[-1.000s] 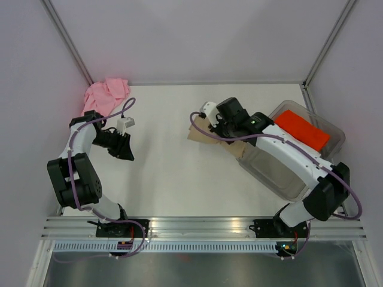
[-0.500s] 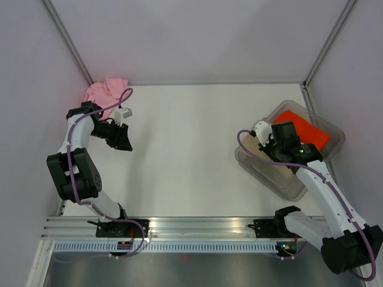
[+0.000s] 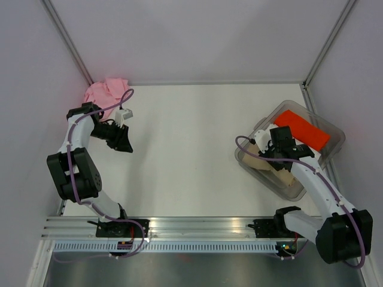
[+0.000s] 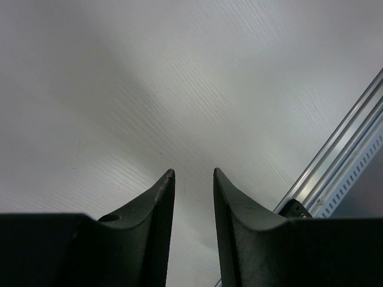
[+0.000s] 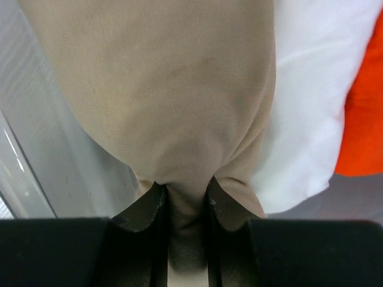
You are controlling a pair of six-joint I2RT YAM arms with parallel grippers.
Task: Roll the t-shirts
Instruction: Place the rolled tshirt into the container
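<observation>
- Seen from above, the right arm (image 3: 306, 171) covers much of the tan t-shirt (image 3: 280, 177) in the clear tub (image 3: 339, 142).
- The purple cable (image 3: 127, 95) crosses one edge of the pink t-shirt (image 3: 102, 93).
- At the right wrist, the white t-shirt (image 5: 305, 101) and the red t-shirt (image 5: 362, 119) run off the right edge, and the tan one runs off the top.
</observation>
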